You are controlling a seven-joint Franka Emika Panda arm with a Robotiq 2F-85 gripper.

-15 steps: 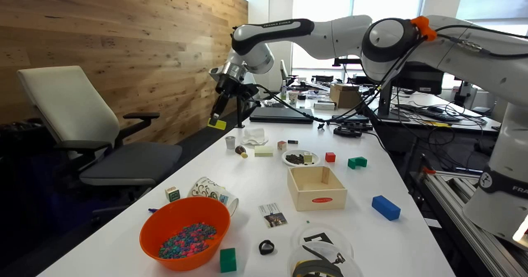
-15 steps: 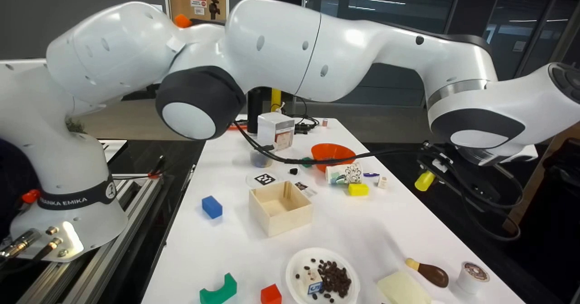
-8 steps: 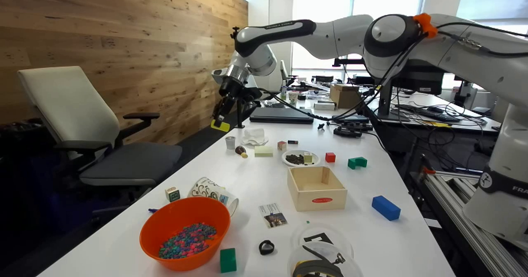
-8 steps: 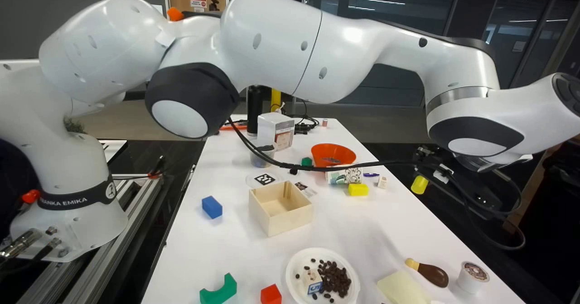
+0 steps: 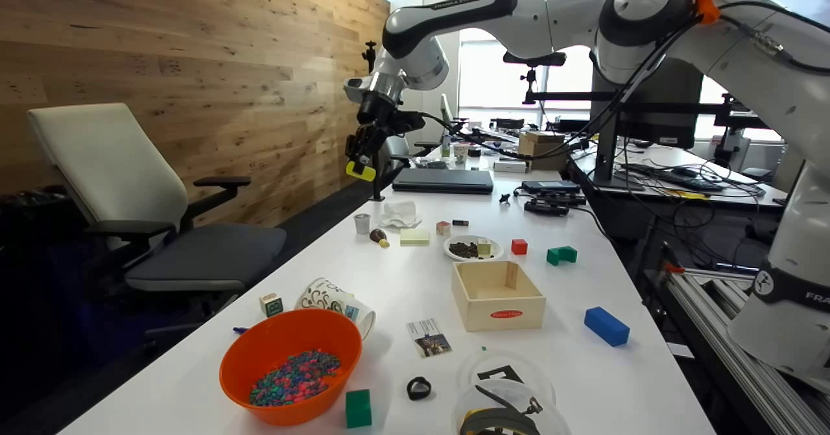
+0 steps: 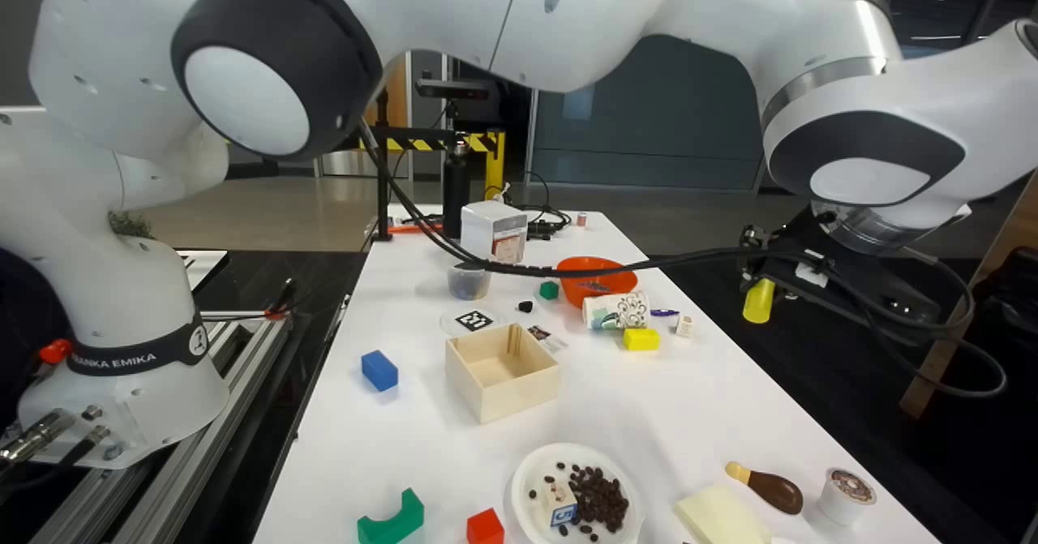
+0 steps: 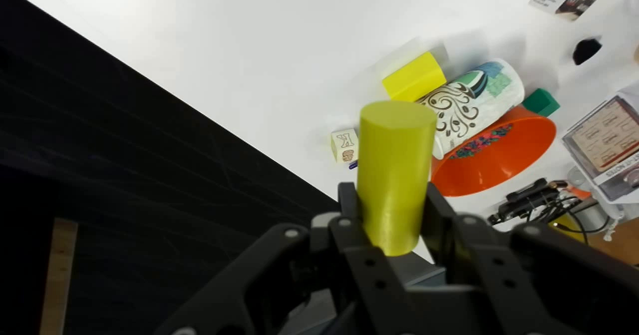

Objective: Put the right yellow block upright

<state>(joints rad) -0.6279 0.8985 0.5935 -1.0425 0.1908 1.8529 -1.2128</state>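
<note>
Outstretched arm (image 5: 574,17), gripper (image 7: 392,200) aslant downward

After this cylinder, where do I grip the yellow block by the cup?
Likely from above, widthwise across the yellow block at its left end in the wrist view: it lies flat, longer than wide; the cup sits by one long side, and that end reaches past it.

Windows (image 5: 483,78): blazing, blown right out to white!
White table (image 6: 365,447): brightly lit, softly shadowed.
Floor (image 7: 140,185): lost in near-black!
Gripper (image 7: 392,200): close up, slightly soft.
</note>
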